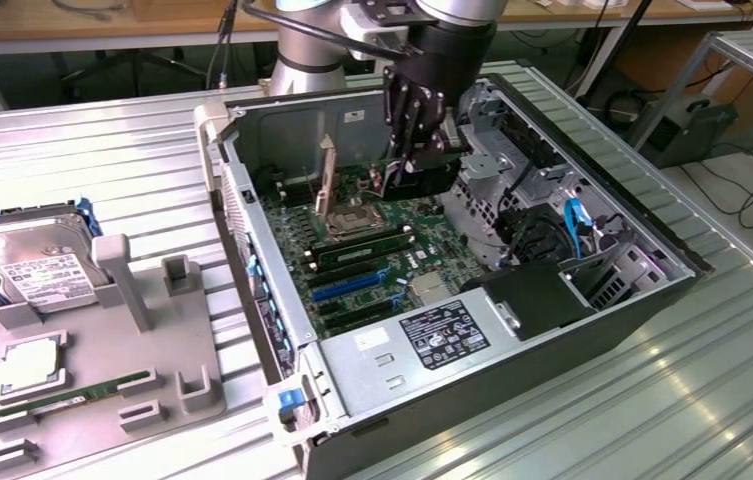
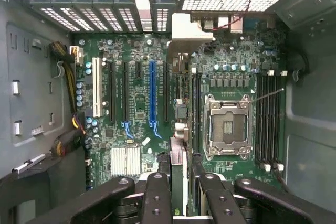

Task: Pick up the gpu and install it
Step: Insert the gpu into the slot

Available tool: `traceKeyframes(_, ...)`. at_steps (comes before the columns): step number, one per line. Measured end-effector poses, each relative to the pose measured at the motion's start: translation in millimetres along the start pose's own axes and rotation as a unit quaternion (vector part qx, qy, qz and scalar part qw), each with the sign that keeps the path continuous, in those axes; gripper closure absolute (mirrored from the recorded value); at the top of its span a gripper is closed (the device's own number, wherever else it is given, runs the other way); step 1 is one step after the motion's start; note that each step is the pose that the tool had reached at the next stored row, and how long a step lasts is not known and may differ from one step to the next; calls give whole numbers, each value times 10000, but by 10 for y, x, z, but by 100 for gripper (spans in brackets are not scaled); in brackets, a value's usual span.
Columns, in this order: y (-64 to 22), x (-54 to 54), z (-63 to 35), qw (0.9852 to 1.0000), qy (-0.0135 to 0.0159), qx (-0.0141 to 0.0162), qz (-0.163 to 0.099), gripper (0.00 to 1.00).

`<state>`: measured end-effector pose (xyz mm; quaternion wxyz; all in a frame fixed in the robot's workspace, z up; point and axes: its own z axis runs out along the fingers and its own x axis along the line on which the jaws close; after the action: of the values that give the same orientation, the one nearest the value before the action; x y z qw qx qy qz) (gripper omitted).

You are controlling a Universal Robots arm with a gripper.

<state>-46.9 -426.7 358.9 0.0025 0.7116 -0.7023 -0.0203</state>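
My gripper (image 1: 419, 160) reaches down into the open computer case (image 1: 643, 300), shut on the gpu (image 1: 427, 178), a dark card hanging under the fingers above the green motherboard (image 1: 390, 240). In the wrist view the gpu (image 2: 178, 174) shows edge-on between the black fingers (image 2: 156, 198). Its silver end bracket (image 2: 184, 31) lies towards the case's slotted rear wall. The card's edge runs over the strip of board between the blue expansion slot (image 2: 153, 95) and the CPU socket (image 2: 228, 127).
The case walls and a metal drive cage (image 1: 496, 170) hem the gripper in closely. On the exterior view's left, a grey tray (image 1: 136, 300) holds a silver hard drive (image 1: 36, 265), a processor (image 1: 32, 362) and a green memory stick (image 1: 76, 393). Cables (image 2: 71, 124) run along one case wall.
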Motion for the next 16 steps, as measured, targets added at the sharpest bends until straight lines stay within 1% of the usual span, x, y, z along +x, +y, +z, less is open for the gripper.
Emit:
traceKeyframes(1,0,1,8,9999,-2,4,149,74)
traceKeyframes(2,21,29,20,9999,-3,4,160,74)
traceKeyframes(5,36,65,44,9999,-6,4,159,74)
traceKeyframes(8,45,128,93,9999,-7,4,160,74)
traceKeyframes(16,49,151,109,9999,-6,4,160,74)
